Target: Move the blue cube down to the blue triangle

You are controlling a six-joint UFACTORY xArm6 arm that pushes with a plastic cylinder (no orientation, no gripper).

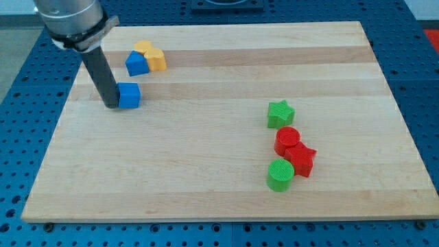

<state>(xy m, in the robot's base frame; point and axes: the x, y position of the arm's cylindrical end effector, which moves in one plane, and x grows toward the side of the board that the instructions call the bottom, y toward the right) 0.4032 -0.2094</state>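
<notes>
Roughly, progress: unfinished, with a gap left to close.
Blue cube (129, 95): near the worktop's (219, 178) top-left corner, just below the blue triangle (137, 63), not touching.
Tip (111, 106): bare rod tool, holding nothing, against the cube's left side.

A pale wooden worktop (206, 185) of glued planks lies on a blue perforated base (20, 123). Near the view's upper left sits a yellow block (152, 55), its shape hard to make out. Well apart, toward the view's right, a green star-shaped block (280, 114) stands above a red cylinder (287, 139). A red star-shaped block (302, 159) touches that cylinder on its lower right. A green cylinder (280, 175) sits just beside the red star, at its lower left.
</notes>
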